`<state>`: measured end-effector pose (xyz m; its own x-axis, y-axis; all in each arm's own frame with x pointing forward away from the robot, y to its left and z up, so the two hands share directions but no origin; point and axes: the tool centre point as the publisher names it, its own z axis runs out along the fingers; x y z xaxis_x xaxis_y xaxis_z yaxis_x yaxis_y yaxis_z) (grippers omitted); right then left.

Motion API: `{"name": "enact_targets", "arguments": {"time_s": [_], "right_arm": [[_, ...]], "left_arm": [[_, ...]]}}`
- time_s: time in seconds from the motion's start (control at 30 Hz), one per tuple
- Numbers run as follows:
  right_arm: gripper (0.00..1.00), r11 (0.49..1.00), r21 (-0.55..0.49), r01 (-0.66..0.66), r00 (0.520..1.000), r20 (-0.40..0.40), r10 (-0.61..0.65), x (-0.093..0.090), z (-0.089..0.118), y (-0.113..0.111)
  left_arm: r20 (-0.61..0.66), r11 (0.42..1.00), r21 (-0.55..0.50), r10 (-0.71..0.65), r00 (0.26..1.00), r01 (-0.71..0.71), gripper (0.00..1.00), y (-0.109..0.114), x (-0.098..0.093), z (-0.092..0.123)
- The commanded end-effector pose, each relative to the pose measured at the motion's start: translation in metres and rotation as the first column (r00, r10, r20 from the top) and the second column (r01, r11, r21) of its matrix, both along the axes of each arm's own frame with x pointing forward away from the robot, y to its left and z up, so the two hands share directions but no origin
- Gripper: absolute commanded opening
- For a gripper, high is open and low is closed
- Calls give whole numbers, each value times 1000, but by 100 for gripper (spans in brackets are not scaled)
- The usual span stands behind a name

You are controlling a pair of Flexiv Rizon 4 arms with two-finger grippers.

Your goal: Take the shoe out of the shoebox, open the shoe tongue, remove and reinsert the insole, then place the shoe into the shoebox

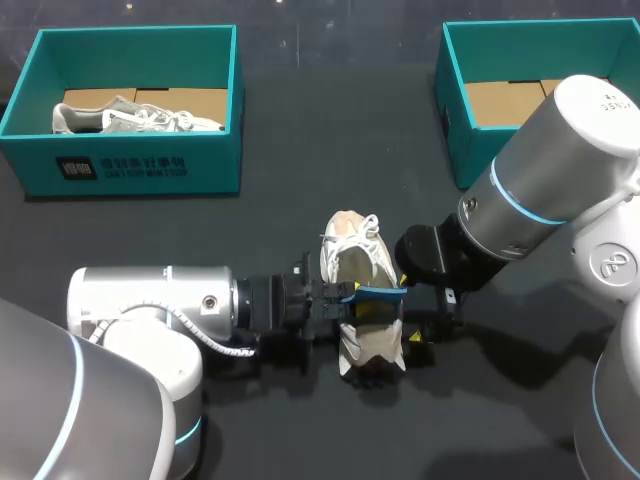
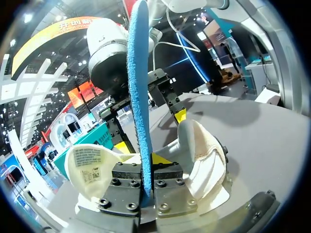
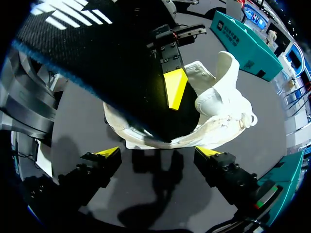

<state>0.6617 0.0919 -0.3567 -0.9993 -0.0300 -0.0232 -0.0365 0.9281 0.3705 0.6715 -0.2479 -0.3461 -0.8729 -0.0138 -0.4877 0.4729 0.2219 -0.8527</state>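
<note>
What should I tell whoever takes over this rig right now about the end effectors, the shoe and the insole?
Left end effector: shut on the blue insole, held on edge above the shoe.
Right end effector: open, holding nothing, close by the shoe.
Shoe: on the table between the arms, tongue pulled back.
Done: shoe out, tongue open, insole gripped; coming out or going back in, I cannot tell.
Left: seat the insole, then put the shoe into a shoebox, probably the shoebox at the far right.
</note>
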Motion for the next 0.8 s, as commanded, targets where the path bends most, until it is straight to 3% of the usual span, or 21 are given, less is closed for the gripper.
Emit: {"name": "enact_targets", "arguments": {"time_s": [0.03, 0.27, 0.4, 0.8], "right_arm": [[100, 1000, -1, 1, 1000, 1, -1, -1, 0, 0], [100, 1000, -1, 1, 1000, 1, -1, -1, 0, 0], [100, 1000, -1, 1, 1000, 1, -1, -1, 0, 0], [100, 1000, -1, 1, 1000, 1, -1, -1, 0, 0]], "left_arm": [[1, 1000, -5, -10, 1000, 10, 0, -3, 7, -11], [-17, 1000, -18, -21, 1000, 20, 0, -2, 3, -6], [-21, 999, -27, -23, 1000, 22, 21, -1, 0, 1], [-20, 999, -45, -28, 999, 27, 28, -2, -12, 25]]}}
